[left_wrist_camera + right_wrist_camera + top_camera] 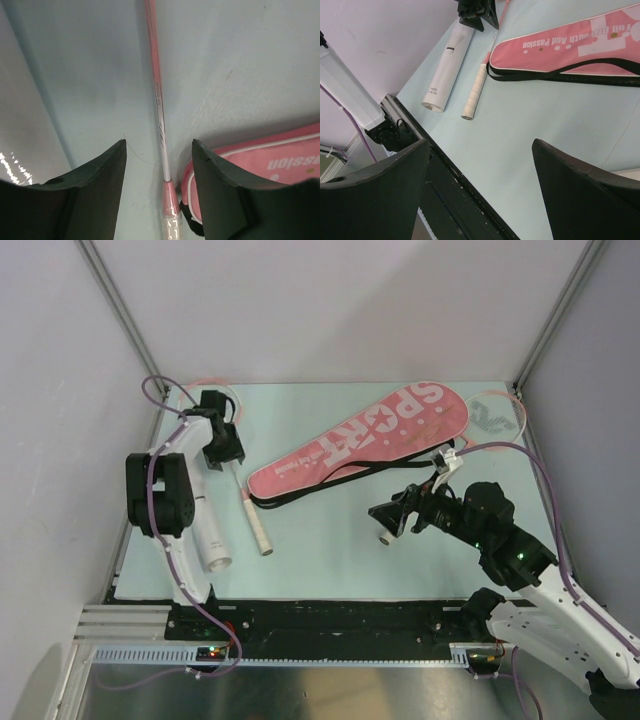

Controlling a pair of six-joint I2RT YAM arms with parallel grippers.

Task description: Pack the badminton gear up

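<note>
Nothing looks packed yet. Nearest you, the right gripper [390, 518] hovers high over the bare surface [330, 570], fingers wide apart, holding nothing. A small white object [383, 537] shows below it, too small to name. To the left, the tube [210, 532] and one racket [252, 510] lie side by side, both outside the bag [365, 438]. Farther back, your left gripper [159, 150] points down, fingers apart, straddling that racket's thin shaft without touching it. The bag lies flat mid-surface; can't tell if it's unzipped. A second racket [497, 412] shows at the far right corner, beside the bag's wide end.
</note>
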